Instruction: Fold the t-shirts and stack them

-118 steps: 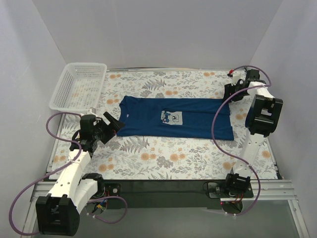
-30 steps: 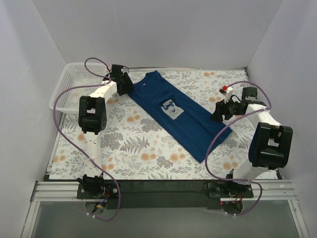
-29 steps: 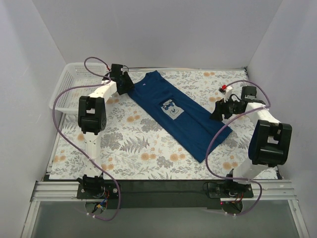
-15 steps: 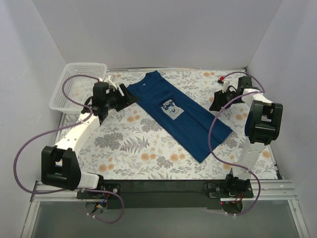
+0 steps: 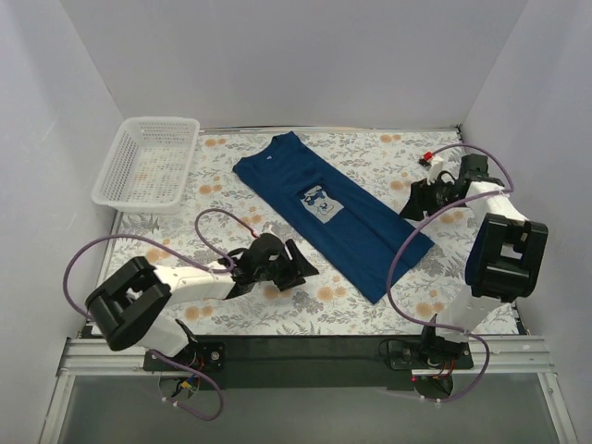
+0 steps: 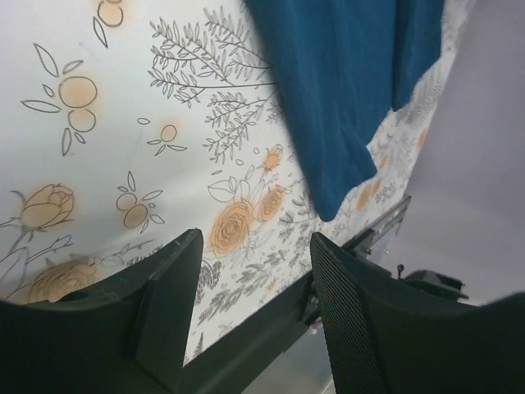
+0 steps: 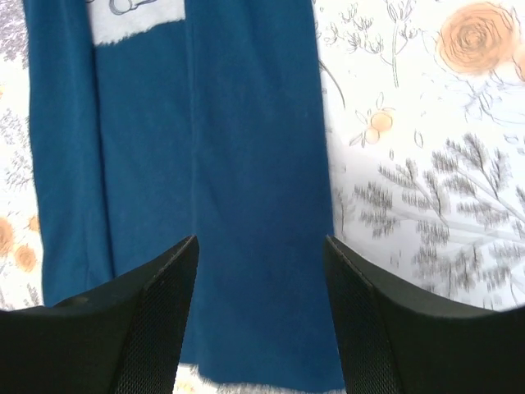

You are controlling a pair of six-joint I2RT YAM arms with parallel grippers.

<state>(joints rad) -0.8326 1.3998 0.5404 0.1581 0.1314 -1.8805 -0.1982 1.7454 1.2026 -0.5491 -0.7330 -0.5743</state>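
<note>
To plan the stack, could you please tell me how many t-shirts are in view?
1: the t-shirt lies flat, diagonally across the middle of the table; none seems hidden.

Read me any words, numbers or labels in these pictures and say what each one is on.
None can be read.
The grey print on the blue t-shirt is a cartoon picture; any lettering in it is too small and blurred to make out.
The basket shows no label.
</note>
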